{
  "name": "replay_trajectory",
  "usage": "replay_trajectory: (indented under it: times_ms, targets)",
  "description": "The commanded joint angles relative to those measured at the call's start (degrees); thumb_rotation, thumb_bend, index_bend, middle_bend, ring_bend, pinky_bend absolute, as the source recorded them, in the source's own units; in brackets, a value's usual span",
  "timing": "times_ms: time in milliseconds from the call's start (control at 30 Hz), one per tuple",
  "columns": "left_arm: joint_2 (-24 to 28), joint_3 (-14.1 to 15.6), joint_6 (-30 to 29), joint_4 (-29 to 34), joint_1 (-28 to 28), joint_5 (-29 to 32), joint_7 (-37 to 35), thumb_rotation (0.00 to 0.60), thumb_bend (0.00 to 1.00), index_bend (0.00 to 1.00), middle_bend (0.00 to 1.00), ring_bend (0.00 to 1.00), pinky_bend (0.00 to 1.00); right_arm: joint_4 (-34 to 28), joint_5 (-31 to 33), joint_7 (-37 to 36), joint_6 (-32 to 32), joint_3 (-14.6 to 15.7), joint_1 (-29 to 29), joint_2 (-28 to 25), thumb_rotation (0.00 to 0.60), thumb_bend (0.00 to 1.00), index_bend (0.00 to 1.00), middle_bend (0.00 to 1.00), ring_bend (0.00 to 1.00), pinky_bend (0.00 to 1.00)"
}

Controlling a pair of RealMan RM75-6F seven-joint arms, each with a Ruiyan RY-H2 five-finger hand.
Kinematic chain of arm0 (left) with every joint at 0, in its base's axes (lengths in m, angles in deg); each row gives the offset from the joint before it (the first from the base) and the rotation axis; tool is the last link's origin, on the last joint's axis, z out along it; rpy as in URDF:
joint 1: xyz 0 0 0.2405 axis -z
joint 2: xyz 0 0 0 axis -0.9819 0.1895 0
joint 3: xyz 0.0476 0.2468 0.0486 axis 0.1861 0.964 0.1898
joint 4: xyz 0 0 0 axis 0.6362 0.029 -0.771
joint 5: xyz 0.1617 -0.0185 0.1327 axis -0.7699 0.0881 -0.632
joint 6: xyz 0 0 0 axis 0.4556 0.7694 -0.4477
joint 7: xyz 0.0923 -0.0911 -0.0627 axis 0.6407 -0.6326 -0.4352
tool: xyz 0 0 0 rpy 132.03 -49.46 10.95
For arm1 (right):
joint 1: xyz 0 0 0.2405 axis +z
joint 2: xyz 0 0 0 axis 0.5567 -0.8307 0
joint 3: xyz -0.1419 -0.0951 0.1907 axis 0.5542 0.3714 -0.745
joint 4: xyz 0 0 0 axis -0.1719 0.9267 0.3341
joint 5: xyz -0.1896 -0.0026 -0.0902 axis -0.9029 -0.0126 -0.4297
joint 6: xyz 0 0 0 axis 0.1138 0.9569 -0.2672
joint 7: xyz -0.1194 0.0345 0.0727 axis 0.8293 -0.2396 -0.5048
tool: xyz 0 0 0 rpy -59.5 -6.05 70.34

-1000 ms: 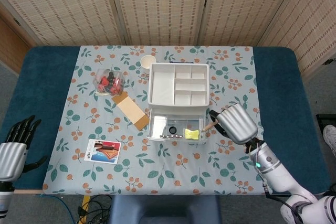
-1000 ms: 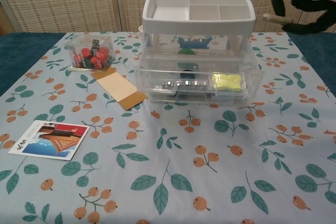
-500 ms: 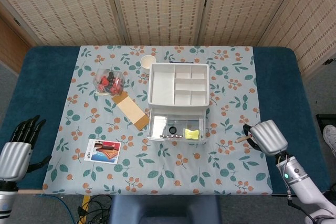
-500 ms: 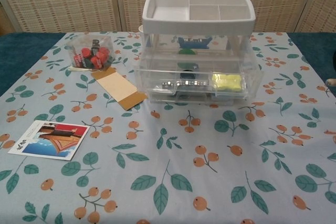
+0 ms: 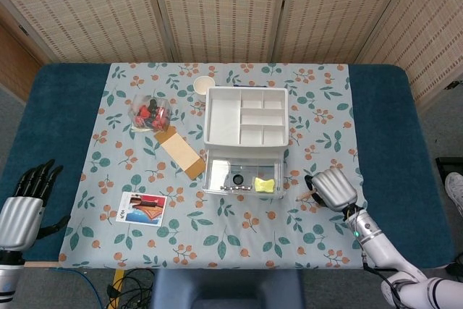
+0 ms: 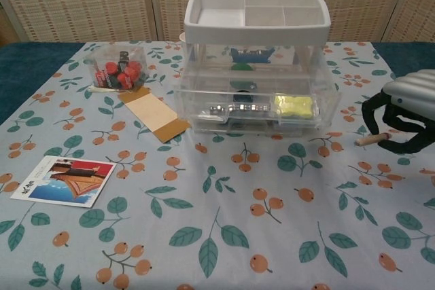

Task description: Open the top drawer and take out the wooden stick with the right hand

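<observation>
- Right hand (image 6: 402, 115): low over the tablecloth (image 6: 224, 236), right of the drawer unit (image 6: 256, 59) and apart from it; dark fingers (image 6: 372, 110) curled round the wooden stick (image 6: 371, 140), which it holds.
- Wooden stick: roughly level, its pale free end pointing toward the drawer unit; whether it touches the cloth cannot be told.
- Top drawer (image 5: 242, 176): pulled out toward the table's front edge; a yellow item (image 5: 264, 184) lies in its right part, a small dark round item (image 5: 237, 179) near the middle.
- Left hand (image 5: 25, 200): at the table's near-left corner, off the cloth, fingers spread, holding nothing.
- Other items: clear box of red pieces (image 6: 119, 69), brown card (image 6: 154, 115), picture card (image 6: 64, 179), all left of the unit.
</observation>
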Motion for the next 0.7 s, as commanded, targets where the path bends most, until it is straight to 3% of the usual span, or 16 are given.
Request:
replay_trajectory:
  times_ms: [33, 200, 333, 533, 633, 700]
  targets:
    - [-0.11, 0.04, -0.07, -0.16, -0.01, -0.10, -0.25, 0.600, 0.16, 0.03, 0.00, 0.00, 0.07, 0.12, 1.14, 0.24, -1.37, -1.10, 0.31, 1.44, 0.600, 0.43, 0.41, 0.90, 1.00, 1.00]
    - [-0.25, 0.02, 0.21, -1.07, -0.06, 0.54, -1.18, 0.600, 0.16, 0.03, 0.00, 0.00, 0.07, -0.37, 2.79, 0.14, -1.39, -1.98, -0.86, 1.50, 0.600, 0.39, 0.20, 0.89, 1.00, 1.00]
    - [-0.37, 0.01, 0.12, -1.70, 0.01, 0.30, -1.98, 0.600, 0.16, 0.03, 0.00, 0.00, 0.07, -2.92, 2.49, 0.12, 2.60, -2.80, -3.13, -1.16, 0.600, 0.39, 0.17, 0.87, 0.98, 1.00]
    - [-0.65, -0.07, 0.22, -2.38, 0.16, 0.34, -2.62, 0.600, 0.16, 0.03, 0.00, 0.00, 0.07, -9.23, 0.00, -1.66, 12.73, -3.74, -8.55, -8.05, 0.600, 0.39, 0.17, 0.70, 0.73, 0.99]
    - [-1.07, 0.03, 0.48, -2.49, 0.34, 0.19, -2.45, 0.600, 0.16, 0.03, 0.00, 0.00, 0.07, -12.17, -0.17, -0.99, 16.92, -3.60, -11.71, -11.29, 0.600, 0.39, 0.17, 0.56, 0.57, 0.79]
    - [-1.31, 0.09, 0.66, -2.48, 0.49, 0.05, -2.22, 0.600, 0.16, 0.03, 0.00, 0.00, 0.07, -14.03, 0.25, -0.55, 18.89, -3.37, -13.65, -13.12, 0.600, 0.39, 0.17, 0.43, 0.41, 0.60]
